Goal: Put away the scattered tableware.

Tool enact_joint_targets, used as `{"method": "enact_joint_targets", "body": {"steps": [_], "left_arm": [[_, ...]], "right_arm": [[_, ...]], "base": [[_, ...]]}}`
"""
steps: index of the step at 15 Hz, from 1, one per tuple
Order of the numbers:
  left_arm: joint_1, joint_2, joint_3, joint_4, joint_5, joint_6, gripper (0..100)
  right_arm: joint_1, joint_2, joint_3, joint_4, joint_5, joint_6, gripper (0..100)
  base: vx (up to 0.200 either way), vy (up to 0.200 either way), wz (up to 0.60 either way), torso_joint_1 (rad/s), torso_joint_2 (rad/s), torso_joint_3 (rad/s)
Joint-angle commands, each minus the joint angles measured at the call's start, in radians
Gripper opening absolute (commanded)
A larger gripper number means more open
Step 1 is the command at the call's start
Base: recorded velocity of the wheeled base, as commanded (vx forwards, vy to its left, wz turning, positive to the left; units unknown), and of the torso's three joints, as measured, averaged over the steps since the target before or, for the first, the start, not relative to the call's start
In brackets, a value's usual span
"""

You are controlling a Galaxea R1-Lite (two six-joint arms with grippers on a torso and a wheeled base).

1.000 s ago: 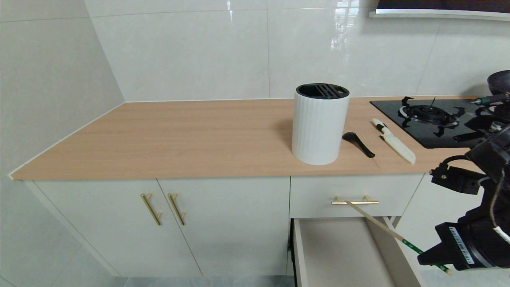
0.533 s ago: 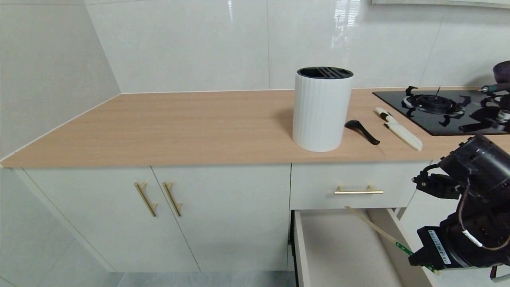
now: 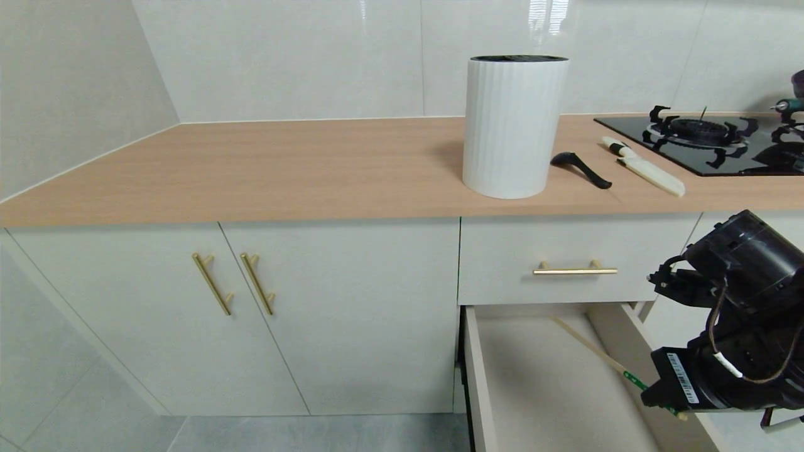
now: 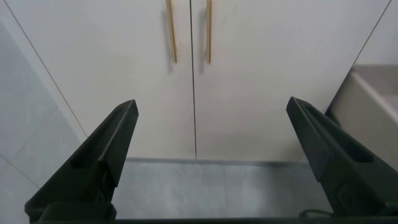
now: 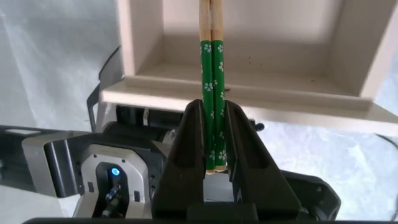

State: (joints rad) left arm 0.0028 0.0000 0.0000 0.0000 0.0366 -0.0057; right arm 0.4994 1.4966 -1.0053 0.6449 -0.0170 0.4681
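Observation:
A pair of wooden chopsticks with green flowered ends is clamped in my right gripper. In the head view the right gripper hangs at the right front corner of the open drawer, and the chopsticks slant over the drawer's inside. On the counter a black spoon and a white knife lie right of a tall white ribbed holder. My left gripper is open and holds nothing, low in front of the cabinet doors.
A black gas stove sits at the counter's right end. A shut drawer with a gold handle is above the open one. Two cabinet doors with gold handles stand to the left. The wooden counter stretches leftwards.
The head camera has sunk, so the counter sits higher in the picture. Relative to the drawer fronts, the chopsticks' far tip has dropped from the gold handle into the open drawer.

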Motion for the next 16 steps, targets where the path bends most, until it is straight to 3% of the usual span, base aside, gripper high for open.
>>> {"method": "enact_joint_targets", "body": {"steps": [1,6,13,15,16], "left_arm": [[0.0,0.0,0.0,-0.002,0.0,0.0,100],[0.0,0.0,0.0,-0.002,0.0,0.0,100],[0.0,0.0,0.0,-0.002,0.0,0.0,100],[0.0,0.0,0.0,-0.002,0.0,0.0,100],[0.0,0.002,0.0,-0.002,0.0,0.0,100]], "right_arm": [[-0.012,0.016,0.001,-0.001,0.0,0.0,0],[-0.039,0.039,0.001,-0.017,0.0,-0.003,0],[-0.038,0.148,0.002,-0.105,-0.006,-0.003,0],[-0.03,0.257,0.05,-0.225,-0.017,-0.005,0],[-0.015,0.298,0.12,-0.39,-0.02,-0.006,0]], "base": [[0.0,0.0,0.0,-0.163,0.47,0.281],[0.0,0.0,0.0,-0.145,0.44,0.285],[0.0,0.0,0.0,-0.017,0.06,0.032],[0.0,0.0,0.0,0.0,0.0,0.0],[0.0,0.0,0.0,0.0,0.0,0.0]]}}
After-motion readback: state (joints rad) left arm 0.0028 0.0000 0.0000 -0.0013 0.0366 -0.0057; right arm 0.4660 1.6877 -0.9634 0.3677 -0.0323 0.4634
